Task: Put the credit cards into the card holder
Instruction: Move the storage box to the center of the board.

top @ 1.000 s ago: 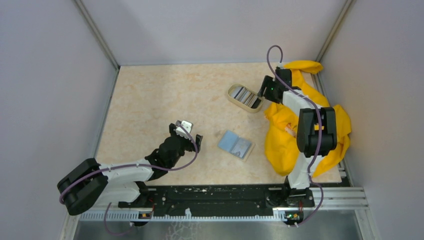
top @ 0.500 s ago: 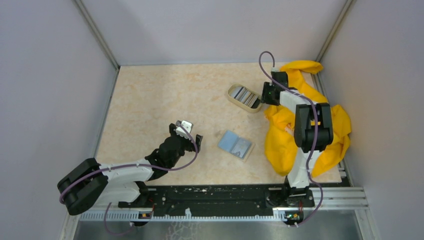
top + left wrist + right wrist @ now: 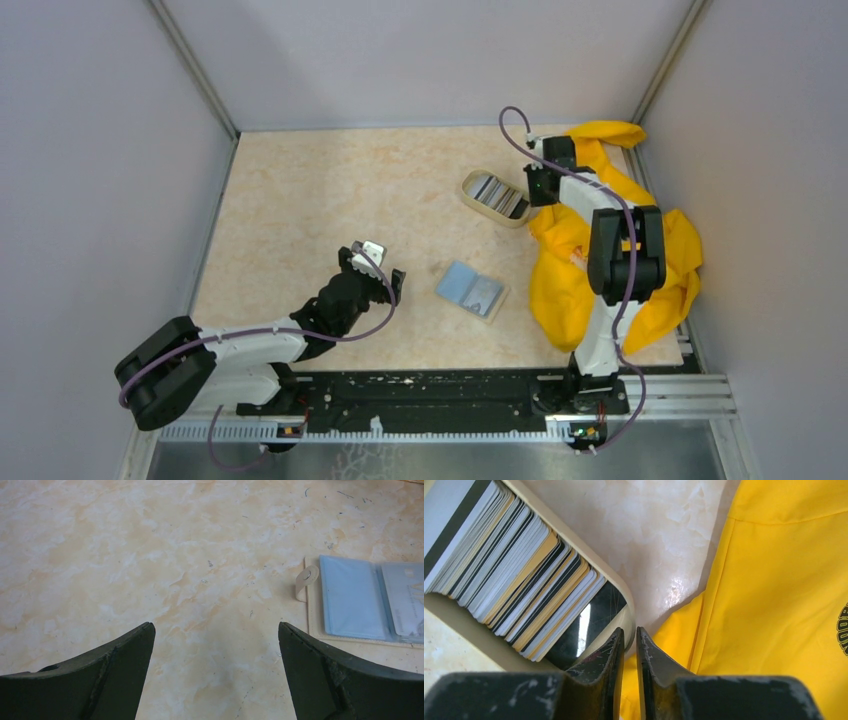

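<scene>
Standing on edge in a packed row, the credit cards (image 3: pixel 509 565) fill the dish (image 3: pixel 479 630). They sit ahead and to the left of the right gripper (image 3: pixel 630 630). The row runs along the long axis of the dish, straight away from the fingertips. Each card is set crosswise to that axis, with its broad face turned toward the fingers (image 3: pixel 609 670). A strip of dark dish floor separates the nearest card from the tips.

The right jaws stand narrow. One finger is inside the dish, the other is outside, and the end wall of the rim is pinched between them. A yellow cloth (image 3: pixel 784 605) lies right of the outer finger.

The card holder (image 3: pixel 360 600) lies open and flat on the table (image 3: pixel 150 555), light blue inside facing up. It is ahead and to the right of the left gripper (image 3: pixel 216 625), beyond the right-hand finger and apart from it. Its long axis runs across the line of the fingers. Its snap tab (image 3: pixel 306 580) points left, toward the gap between them. A pale card shows in the pocket farther from that gap.

The left fingers (image 3: pixel 115 670) are spread wide, holding nothing, above bare table.
</scene>
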{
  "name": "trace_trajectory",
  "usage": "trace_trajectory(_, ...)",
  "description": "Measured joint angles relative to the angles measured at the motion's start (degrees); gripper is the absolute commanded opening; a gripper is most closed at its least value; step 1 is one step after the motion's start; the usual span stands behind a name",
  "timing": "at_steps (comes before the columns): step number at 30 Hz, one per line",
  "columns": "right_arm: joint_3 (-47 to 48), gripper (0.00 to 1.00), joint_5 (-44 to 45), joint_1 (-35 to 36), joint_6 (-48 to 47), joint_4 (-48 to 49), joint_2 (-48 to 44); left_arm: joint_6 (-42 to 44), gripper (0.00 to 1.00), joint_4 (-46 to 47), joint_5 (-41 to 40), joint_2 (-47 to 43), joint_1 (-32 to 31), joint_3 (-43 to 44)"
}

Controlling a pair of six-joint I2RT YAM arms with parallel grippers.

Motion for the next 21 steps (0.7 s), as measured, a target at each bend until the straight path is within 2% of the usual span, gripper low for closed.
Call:
trace_trajectory(10, 1.6, 0.0, -5.8, -1.0, -11.6, -4.9, 0.0, 0.0, 0.98, -0.1, 0.0, 0.0, 0.0, 0.0)
trace_trajectory(21, 3.5, 0.0, -11.2, -1.5, -19.9, -11.3, 0.3, 0.0, 0.98, -0.1, 0.0, 0.0, 0.0, 0.0)
